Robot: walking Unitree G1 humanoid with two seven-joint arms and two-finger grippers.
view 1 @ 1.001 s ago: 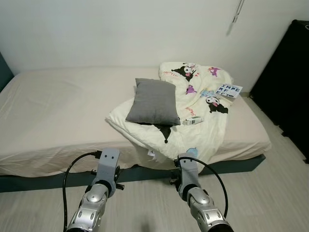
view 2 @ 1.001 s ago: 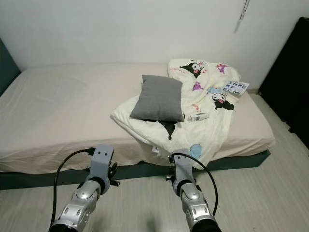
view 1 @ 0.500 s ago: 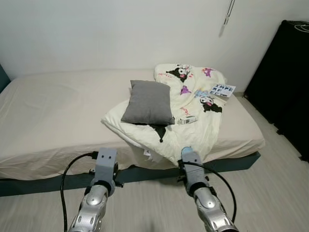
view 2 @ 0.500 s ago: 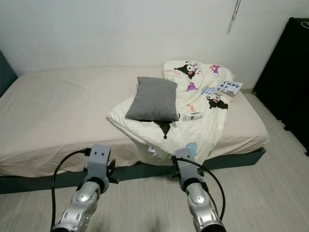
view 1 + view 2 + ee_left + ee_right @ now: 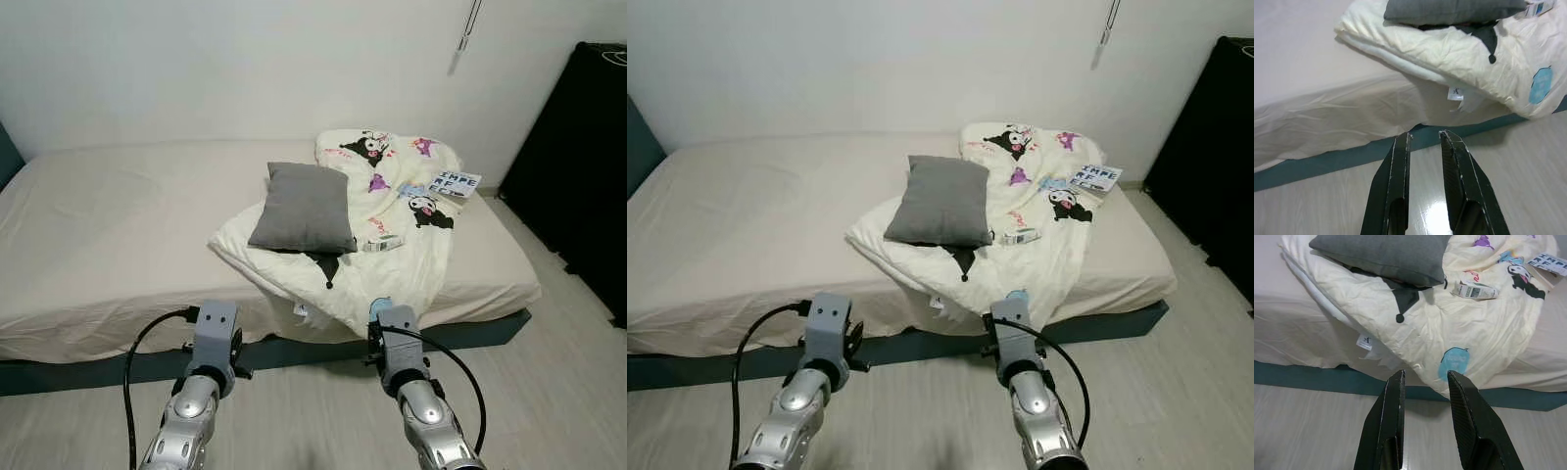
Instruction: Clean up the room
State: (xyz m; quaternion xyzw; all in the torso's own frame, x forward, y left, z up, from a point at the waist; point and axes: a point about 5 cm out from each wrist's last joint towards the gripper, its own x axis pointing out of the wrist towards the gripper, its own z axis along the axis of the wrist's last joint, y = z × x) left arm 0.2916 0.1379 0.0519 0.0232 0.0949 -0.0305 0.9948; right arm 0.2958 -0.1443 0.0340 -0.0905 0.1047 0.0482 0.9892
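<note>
Left eye view: a bed [image 5: 118,225] with a beige sheet is standing against a white wall, its long axis running from the robot's left to its right. A cream duvet [image 5: 392,235] printed with cartoon figures is lying crumpled on the right half of the bed; its long axis is running from the far right corner toward the near edge, where one corner is hanging over the teal bed base [image 5: 470,333]. A grey pillow [image 5: 304,208] is resting on the duvet, its long axis pointing away from the robot toward the wall. A small box [image 5: 383,243] is lying on the duvet just beside the pillow's right near corner, long axis crosswise. A printed booklet [image 5: 455,183] is lying at the duvet's far right edge. A black cabinet [image 5: 578,166] is standing to the right of the bed.

The left tool [image 5: 1424,139] is hovering over the wooden floor [image 5: 549,392] near the bed base, its fingers parted and gripping nothing. The right tool [image 5: 1425,377] is hanging beside it in front of the overhanging duvet corner, its fingers likewise parted and empty.
</note>
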